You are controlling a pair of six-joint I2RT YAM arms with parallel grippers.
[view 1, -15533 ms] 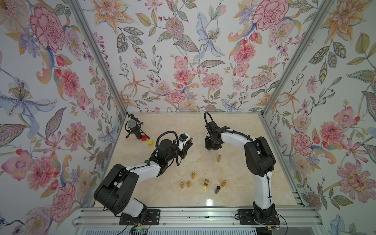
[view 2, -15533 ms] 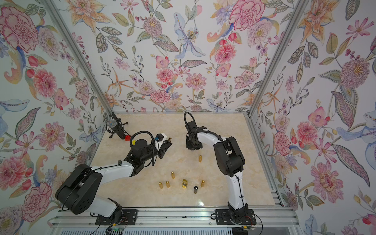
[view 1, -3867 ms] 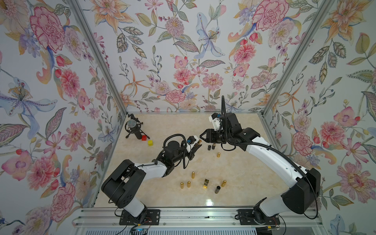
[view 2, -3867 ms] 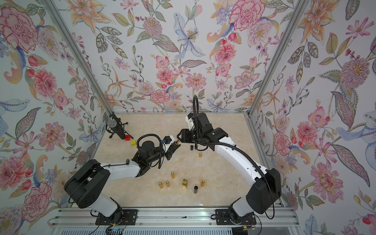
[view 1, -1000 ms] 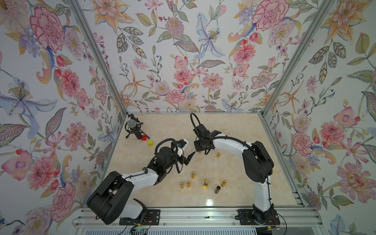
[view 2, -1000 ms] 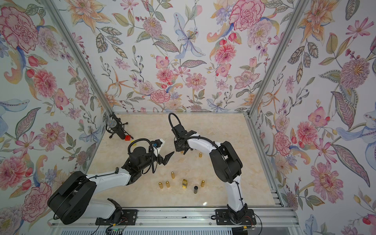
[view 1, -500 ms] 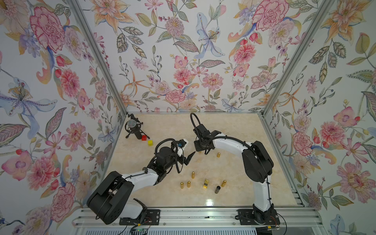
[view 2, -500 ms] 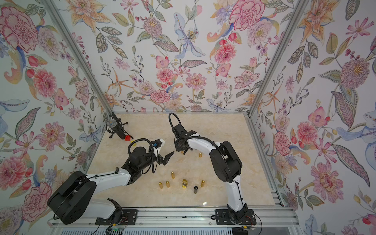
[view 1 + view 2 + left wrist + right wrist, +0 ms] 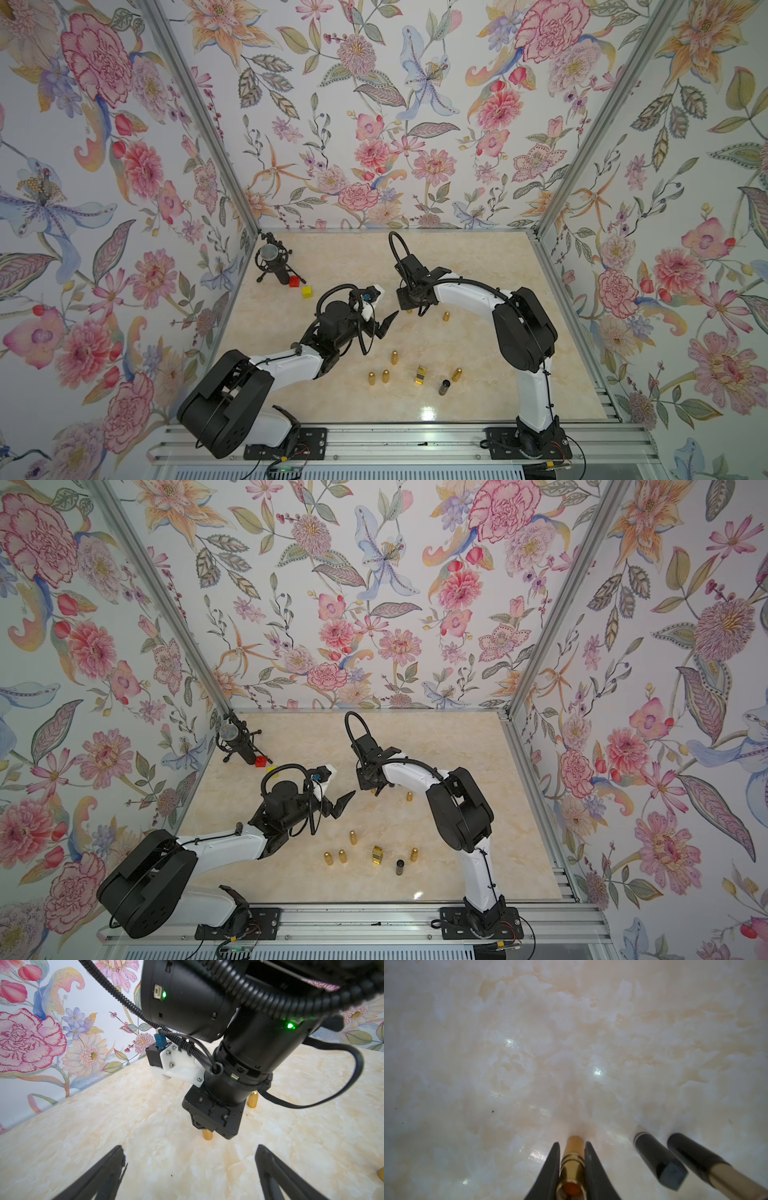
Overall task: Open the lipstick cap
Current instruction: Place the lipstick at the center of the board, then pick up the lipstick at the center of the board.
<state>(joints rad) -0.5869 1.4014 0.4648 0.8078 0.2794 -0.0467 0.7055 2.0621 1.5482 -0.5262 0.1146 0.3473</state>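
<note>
Evidently the cap was off: the lipstick (image 9: 572, 1163) stood upright on the marble table (image 9: 571, 1043), its orange-red stick showing in the open mouth. The right gripper (image 9: 572, 1143) sat narrow about it, both jaws seeming to touch its sides. I judged the release needed the jaws to part evenly and then a straight lift, since a slim, glossy gold tube tips easily. A faceted black piece (image 9: 654, 1155) and a gold-ended black piece (image 9: 691, 1153), both smooth, stood just beside. My left gripper (image 9: 189, 1147) hung wide and empty.
</note>
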